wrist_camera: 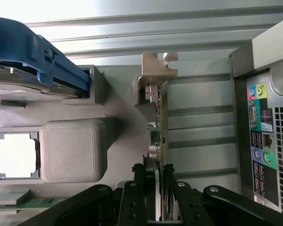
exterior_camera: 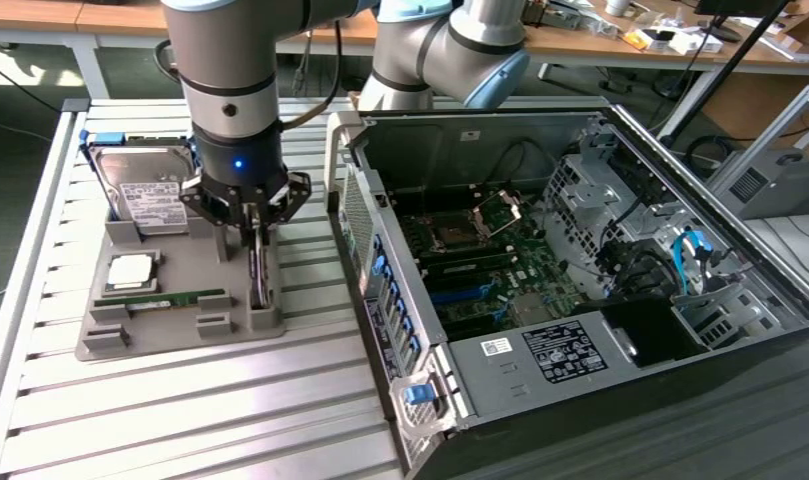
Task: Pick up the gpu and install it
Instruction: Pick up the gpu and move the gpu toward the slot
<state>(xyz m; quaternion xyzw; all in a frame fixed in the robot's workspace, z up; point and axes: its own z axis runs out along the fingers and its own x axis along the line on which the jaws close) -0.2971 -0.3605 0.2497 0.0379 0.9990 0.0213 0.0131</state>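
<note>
Step in hand: the pick.

- The gripper (exterior_camera: 253,236) is hanging straight down over the grey tray (exterior_camera: 177,335), which is sitting on the slatted bench (exterior_camera: 217,415) toward its edge at the exterior view's left.
- The open computer case (exterior_camera: 357,200) is lying just beside the tray.
- The gpu (exterior_camera: 259,278) is standing on its long edge in a slot along the tray edge that faces the case. Its silver bracket (wrist_camera: 158,66) is resting at the slot's far end post.
- In the wrist view the fingers (wrist_camera: 149,175) are straddling the card's upper edge, one on each face. They are looking clenched on the gpu (wrist_camera: 162,123), with no gap showing at either pad. The card is not yet lifted and its lower edge is sitting in the slot.

Doing it well (judgement):

- The grip is sitting partway along the card, so either end could dip. Any lift wants to be straight up and slow, so the bracket is not catching on its post.
- The card is thin, so pressure belongs on bare board, not on components.
- The arm should be keeping clear of the hard drive (exterior_camera: 144,190), the processor (exterior_camera: 131,268) and the memory stick (exterior_camera: 164,298) elsewhere on the tray.
- Risk: the card tilting between the pads once it is free of the slot.
</note>
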